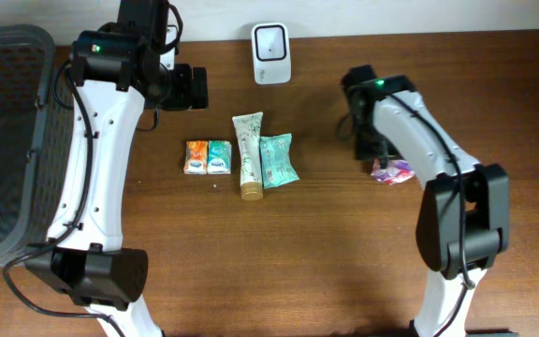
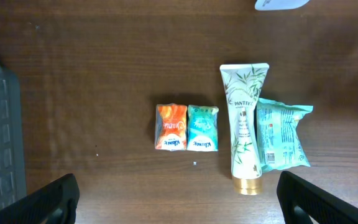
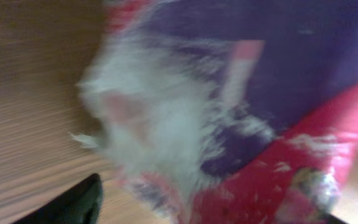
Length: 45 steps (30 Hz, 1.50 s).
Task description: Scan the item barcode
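The right gripper (image 1: 374, 148) is down on the purple-and-red packet (image 1: 393, 170) at the right-centre of the overhead frame. In the right wrist view the packet fills the shot in a blur, so whether the claw is closed on it or only straddling it cannot be told.

The left gripper (image 2: 179, 202) hangs spread wide and empty above the row of goods.

The danger looks to be the film. A glossy, crinkly wrapper could slide out of a shallow pinch, or fold and hide its barcode. The white scanner (image 1: 271, 42) sits at top centre, well apart, so a poor hold might drop it on the way.

For lettering, the tube (image 2: 246, 127) reads "PANTENE". The orange pack (image 2: 171, 127) and teal pack (image 2: 202, 127) carry a Kleenex-like script, which is not certain. The print on the teal pouch (image 2: 281, 135) is too small to read, and the packet's own is blurred.
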Motion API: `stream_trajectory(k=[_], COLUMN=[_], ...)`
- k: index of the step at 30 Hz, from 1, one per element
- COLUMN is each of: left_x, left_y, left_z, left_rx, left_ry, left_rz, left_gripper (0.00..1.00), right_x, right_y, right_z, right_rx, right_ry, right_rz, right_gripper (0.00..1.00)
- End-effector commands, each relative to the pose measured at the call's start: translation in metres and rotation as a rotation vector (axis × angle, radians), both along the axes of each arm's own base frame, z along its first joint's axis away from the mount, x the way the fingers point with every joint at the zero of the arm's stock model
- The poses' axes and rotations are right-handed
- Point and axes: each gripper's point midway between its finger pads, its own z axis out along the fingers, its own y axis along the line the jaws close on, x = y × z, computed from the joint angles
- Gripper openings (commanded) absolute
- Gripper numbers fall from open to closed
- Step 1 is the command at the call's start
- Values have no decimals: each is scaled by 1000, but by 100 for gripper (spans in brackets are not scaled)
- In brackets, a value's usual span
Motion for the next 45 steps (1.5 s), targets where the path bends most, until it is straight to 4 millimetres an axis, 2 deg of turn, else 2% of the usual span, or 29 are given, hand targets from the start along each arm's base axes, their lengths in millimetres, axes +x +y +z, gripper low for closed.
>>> stream_trajectory(k=[1, 2, 3, 4, 8, 9, 14, 16, 17, 18, 20, 22, 23, 25, 26, 28, 30, 32, 36, 38, 39, 41, 42, 43, 45], left_x=[1, 1, 1, 1, 1, 1, 1, 1, 0, 1, 1, 1, 1, 1, 1, 1, 1, 1, 1, 1, 1, 1, 1, 1, 1], left_y=[3, 3, 3, 3, 3, 3, 3, 3, 3, 3, 3, 3, 3, 3, 3, 3, 3, 3, 3, 3, 3, 3, 3, 3, 3], left_z=[4, 4, 4, 4, 4, 4, 4, 4, 4, 4, 4, 4, 4, 4, 4, 4, 4, 4, 4, 4, 4, 4, 4, 4, 4], left_rx=[6, 5, 5, 6, 5, 5, 5, 6, 6, 6, 6, 6, 6, 6, 5, 6, 6, 6, 6, 6, 6, 6, 6, 6, 6], left_ry=[-10, -10, -10, -10, -10, -10, -10, -10, -10, -10, -10, -10, -11, -10, -10, -10, -10, -10, -10, -10, -10, -10, -11, -10, -10], left_rz=[6, 6, 6, 6, 6, 6, 6, 6, 6, 6, 6, 6, 6, 6, 6, 6, 6, 6, 6, 6, 6, 6, 6, 6, 6], left_gripper=[99, 99, 99, 99, 99, 99, 99, 99, 99, 99, 99, 99, 99, 99, 99, 99, 99, 99, 99, 99, 99, 99, 99, 99, 99], right_x=[-1, 1, 4, 6, 13, 16, 28, 33, 39, 39, 41, 42, 40, 34, 28, 24, 25, 24, 21, 21, 21, 19, 18, 19, 23], right_y=[65, 83, 104, 114, 153, 154, 139, 121, 99, 90, 74, 40, 17, -3, -8, -4, -3, 10, 34, 45, 51, 62, 67, 71, 83], right_z=[-7, -4, 3, 9, 39, 49, 85, 90, 90, 90, 90, 87, 80, 68, 58, 41, 25, 6, -24, -41, -47, -54, -53, -50, -28], right_rx=[168, 198, 229, 241, 405, 423, 426, 421, 421, 438, 560, 596, 595, 654, 736, 908, 998, 1113, 1187, 1192, 1194, 1191, 1194, 1208, 1293], right_ry=[-3, -18, -39, -52, -86, -96, -129, -133, -137, -128, -101, -96, -89, -62, -50, -67, -103, -153, -199, -216, -225, -221, -214, -211, -240], right_rz=[103, 136, 175, 196, 232, 230, 278, 254, 207, 200, 234, 187, 134, 134, 144, 200, 192, 202, 238, 209, 203, 218, 228, 220, 262], right_gripper=[81, 84, 92, 97, 99, 99, 99, 99, 99, 99, 99, 99, 99, 99, 99, 99, 99, 96, 94, 88, 77, 38, 4, 4, 4])
